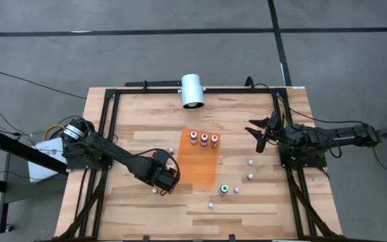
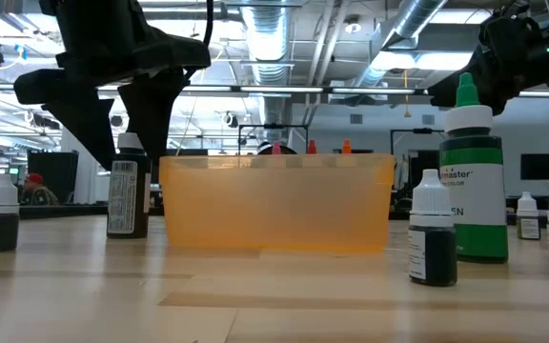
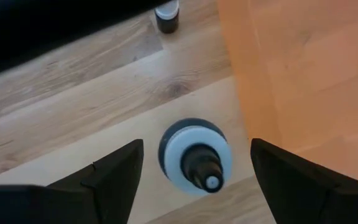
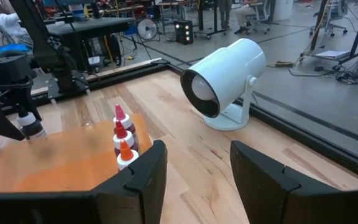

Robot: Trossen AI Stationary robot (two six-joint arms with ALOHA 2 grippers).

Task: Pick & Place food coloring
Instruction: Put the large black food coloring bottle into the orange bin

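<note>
Food coloring bottles: three red-topped ones (image 1: 203, 139) stand in the translucent orange tray (image 1: 200, 165); several remain scattered on the wooden surface (image 1: 133, 202). Left claw (image 3: 194, 171) hangs wide open around a small white-capped dark bottle (image 3: 194, 163), not gripping. Right claw (image 1: 259, 132) waits half-open, empty.

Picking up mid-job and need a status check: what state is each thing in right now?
Left tool: open, straddling a white-capped bottle, not closed on it.
Right tool: open, empty, parked by the table's right side.
Three red-topped bottles: upright in the orange tray.
Green-topped bottle: upright on the table.
White lamp: standing upright at the far edge.
</note>
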